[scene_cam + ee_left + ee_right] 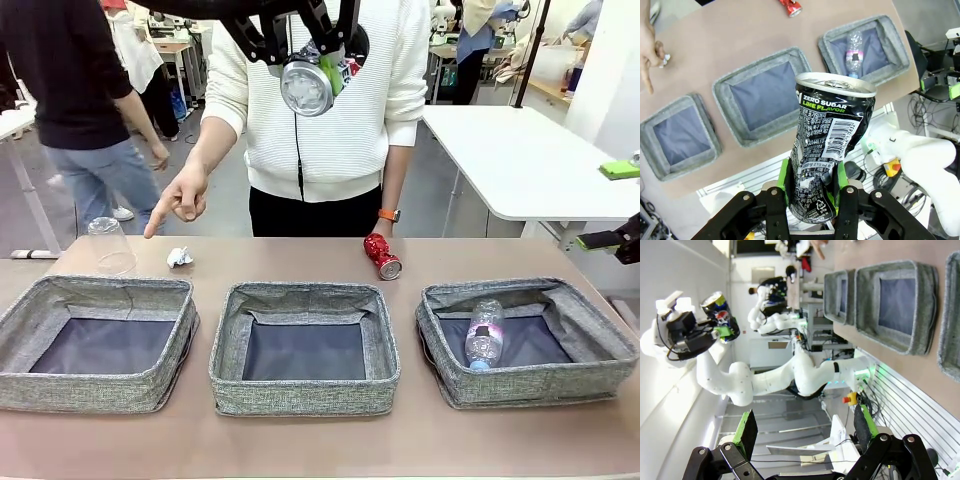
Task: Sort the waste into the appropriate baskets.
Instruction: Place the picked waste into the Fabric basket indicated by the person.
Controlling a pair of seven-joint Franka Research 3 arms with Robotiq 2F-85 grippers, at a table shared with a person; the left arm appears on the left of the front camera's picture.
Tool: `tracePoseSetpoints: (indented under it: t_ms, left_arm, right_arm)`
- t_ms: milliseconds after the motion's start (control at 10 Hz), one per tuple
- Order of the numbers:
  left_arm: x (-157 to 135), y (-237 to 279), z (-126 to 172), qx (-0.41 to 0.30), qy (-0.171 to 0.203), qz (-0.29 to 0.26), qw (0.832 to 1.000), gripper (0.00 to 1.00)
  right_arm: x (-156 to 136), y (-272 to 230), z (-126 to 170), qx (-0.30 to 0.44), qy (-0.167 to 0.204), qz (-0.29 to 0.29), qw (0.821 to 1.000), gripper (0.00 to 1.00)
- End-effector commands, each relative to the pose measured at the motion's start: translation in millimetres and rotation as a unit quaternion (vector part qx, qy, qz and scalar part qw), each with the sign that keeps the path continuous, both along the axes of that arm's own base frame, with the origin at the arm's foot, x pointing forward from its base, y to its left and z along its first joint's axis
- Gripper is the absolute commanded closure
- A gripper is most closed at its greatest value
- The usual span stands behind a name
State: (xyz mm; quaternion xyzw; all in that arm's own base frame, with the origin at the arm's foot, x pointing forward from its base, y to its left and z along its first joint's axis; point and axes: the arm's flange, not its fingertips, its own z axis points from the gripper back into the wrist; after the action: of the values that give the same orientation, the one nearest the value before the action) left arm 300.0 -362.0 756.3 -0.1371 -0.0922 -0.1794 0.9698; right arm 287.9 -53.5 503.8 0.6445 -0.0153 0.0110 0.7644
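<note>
The black can (pixel 832 150), printed with "ZERO SUGAR LIME FLAVOR" and dented along its side, is clamped by its lower part between the green pads of the left gripper (pixel 812 177). The front view shows it high above the table (pixel 300 440), level with the person's chest, over the middle of the far edge, with one silver end turned toward the camera.

Three grey fabric baskets sit in a row along the near edge of the table. The left basket (pixel 80 392) and the middle basket (pixel 300 397) show only their dark bottoms. The right basket (pixel 530 385) holds a clear plastic bottle (pixel 484 335) with a pink label, lying on its side.

A crushed red can (pixel 381 256) lies on the table toward the far edge, beyond the gap between the middle and right baskets. Beyond the left basket, near the far left corner, a clear plastic cup (pixel 108 245) stands upside down. A crumpled white paper ball (pixel 180 257) lies just beside it, toward the middle.

The person's hand (pixel 180 200) hangs over that corner, index finger pointing down between the cup and the paper ball.

The right gripper (pixel 805 426) is off the table's right edge, its fingers wide apart and holding nothing.
</note>
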Motion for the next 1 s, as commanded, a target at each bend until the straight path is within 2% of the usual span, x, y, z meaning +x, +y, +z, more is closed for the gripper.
tracePoseSetpoints:
  t_ms: [0, 900]
  left_arm:
    - [-1.4, 2.4, 2.4, 0.004, -0.003, 0.001, 1.000, 0.61]
    - [-1.4, 2.4, 2.4, 0.004, -0.003, 0.001, 1.000, 0.61]
  right_arm:
    - [1.1, -0.9, 3.6, 0.008, -0.008, 0.003, 1.000, 0.00]
    - [1.1, -0.9, 3.6, 0.008, -0.008, 0.003, 1.000, 0.00]
